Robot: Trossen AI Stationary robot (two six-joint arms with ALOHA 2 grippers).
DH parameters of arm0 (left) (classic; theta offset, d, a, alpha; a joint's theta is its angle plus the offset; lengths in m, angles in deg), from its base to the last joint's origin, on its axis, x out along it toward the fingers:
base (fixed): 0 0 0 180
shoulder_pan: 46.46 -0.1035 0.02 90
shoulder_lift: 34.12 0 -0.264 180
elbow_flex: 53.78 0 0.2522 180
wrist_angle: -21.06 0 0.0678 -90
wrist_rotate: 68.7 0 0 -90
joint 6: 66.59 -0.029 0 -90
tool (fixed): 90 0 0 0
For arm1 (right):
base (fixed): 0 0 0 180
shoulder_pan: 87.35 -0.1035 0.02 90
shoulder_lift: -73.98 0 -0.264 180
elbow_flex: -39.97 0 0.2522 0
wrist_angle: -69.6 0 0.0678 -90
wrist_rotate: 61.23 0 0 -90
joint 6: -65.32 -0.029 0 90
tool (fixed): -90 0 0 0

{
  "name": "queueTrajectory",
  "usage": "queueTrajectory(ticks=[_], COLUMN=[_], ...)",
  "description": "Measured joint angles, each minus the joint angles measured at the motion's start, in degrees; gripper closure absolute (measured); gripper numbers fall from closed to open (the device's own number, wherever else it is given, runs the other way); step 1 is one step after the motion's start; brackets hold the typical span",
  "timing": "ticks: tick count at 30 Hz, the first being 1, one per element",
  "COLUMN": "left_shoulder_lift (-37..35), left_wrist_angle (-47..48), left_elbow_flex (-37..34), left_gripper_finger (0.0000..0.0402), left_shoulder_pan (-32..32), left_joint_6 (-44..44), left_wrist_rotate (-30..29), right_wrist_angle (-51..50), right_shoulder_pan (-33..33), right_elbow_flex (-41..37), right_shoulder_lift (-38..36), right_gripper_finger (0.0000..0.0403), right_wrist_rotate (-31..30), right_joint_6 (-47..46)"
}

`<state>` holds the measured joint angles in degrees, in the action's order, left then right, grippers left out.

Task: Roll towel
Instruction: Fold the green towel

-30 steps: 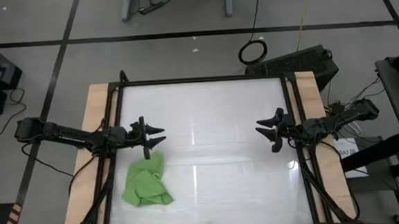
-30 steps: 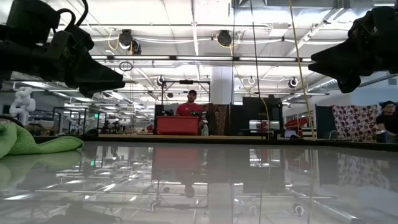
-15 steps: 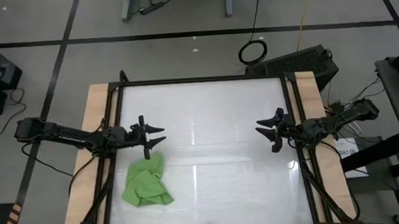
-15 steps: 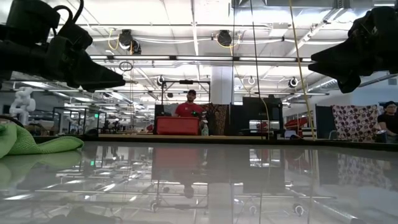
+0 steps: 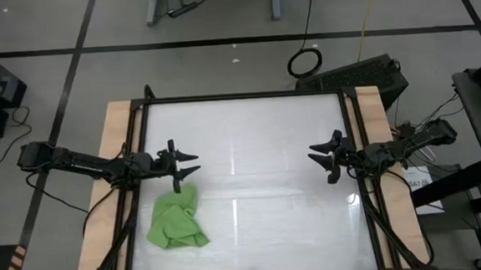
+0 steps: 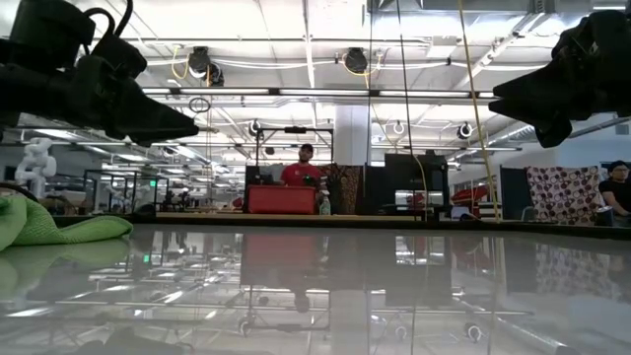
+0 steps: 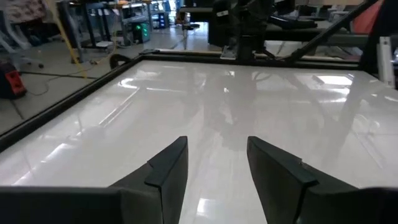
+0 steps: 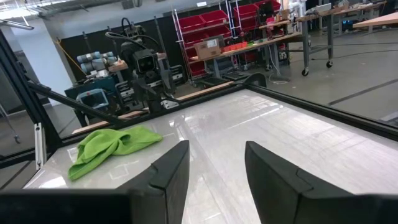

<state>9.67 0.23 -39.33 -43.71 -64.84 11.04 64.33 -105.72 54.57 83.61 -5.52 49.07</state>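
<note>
The table (image 5: 248,126) has a glossy white top that mirrors the ceiling lights, a black frame around it and pale wooden strips along its two short sides. It stands on a grey floor crossed by dark lines, with a coiled cable (image 5: 305,62) and a dark case (image 5: 362,77) lying just beyond the far edge. Seen level from the table top, the room behind is a wide workshop with ceiling lamps, racks and benches; a person in a red top (image 6: 300,170) stands behind a red box (image 6: 281,199), and another person (image 6: 618,187) shows at the right edge, cut off by the frame.

The towel (image 5: 177,219), lime green and crumpled in a loose heap, lies on the left part of the table near the front edge. The left gripper (image 5: 185,164) hovers just beyond the towel's far end, above the surface, its fingers parted with nothing between them. The right gripper (image 5: 321,158) hangs over the right side of the table, well apart from the towel, likewise spread and empty.

In the low view only a corner of the towel (image 6: 39,225) shows at the left edge. Whether the heap holds any fold or roll cannot be made out.
</note>
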Motion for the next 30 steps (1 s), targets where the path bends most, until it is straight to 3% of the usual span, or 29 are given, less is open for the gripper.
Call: queueTrajectory(ticks=[4,8,12,15,20,24,30], left_shoulder_lift=[-0.01,0.80,2.24,3.17,4.85,8.45,19.60], left_wrist_angle=[10.96,31.85,48.51,55.14,56.58,54.24,41.79], left_elbow_flex=[5.85,14.19,21.89,25.28,25.92,25.94,25.97], left_gripper_finger=[0.0230,0.0230,0.0230,0.0230,0.0230,0.0230,0.0230], left_shoulder_pan=[0.00,0.00,0.08,1.35,7.03,12.96,19.56], left_joint_6=[0.61,3.93,7.06,9.01,10.67,11.36,9.00], left_wrist_rotate=[3.99,7.67,16.94,23.65,30.98,30.83,28.56], right_wrist_angle=[0.00,-0.04,-0.07,-0.07,-0.09,-0.09,-0.11], right_shoulder_pan=[-0.02,-0.01,-0.01,0.00,0.00,-0.01,-0.01], right_elbow_flex=[0.00,0.00,0.01,0.00,0.01,0.00,0.00], right_shoulder_lift=[-0.02,0.00,0.00,0.00,0.00,0.00,0.00], right_gripper_finger=[0.0257,0.0257,0.0257,0.0257,0.0257,0.0257,0.0257], right_wrist_rotate=[0.00,0.00,0.00,0.00,0.00,0.00,0.00], right_joint_6=[0.00,0.01,0.00,0.00,0.00,0.00,0.00])
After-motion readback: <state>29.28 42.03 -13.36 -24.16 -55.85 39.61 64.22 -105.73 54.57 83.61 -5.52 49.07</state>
